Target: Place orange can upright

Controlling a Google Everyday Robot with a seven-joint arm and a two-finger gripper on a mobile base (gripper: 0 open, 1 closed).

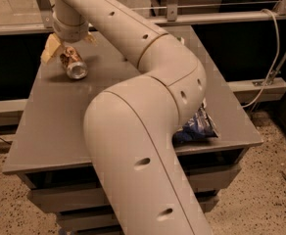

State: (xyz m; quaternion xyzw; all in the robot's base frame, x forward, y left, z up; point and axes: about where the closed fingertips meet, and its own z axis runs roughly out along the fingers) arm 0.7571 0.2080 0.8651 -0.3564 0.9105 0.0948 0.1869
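Observation:
The orange can (pixel 72 62) lies on its side at the far left of the grey table (pixel 59 126), with its silver end facing me. My gripper (pixel 69 44) is right over the can's far end, with a pale pad on each side of it. The arm reaches from the foreground across the table to that corner and hides much of the table's middle.
A blue chip bag (pixel 197 127) lies near the table's right front edge, partly behind my arm. A metal rail (pixel 221 16) runs behind the table. A white cable (pixel 274 53) hangs at the right. The floor is speckled.

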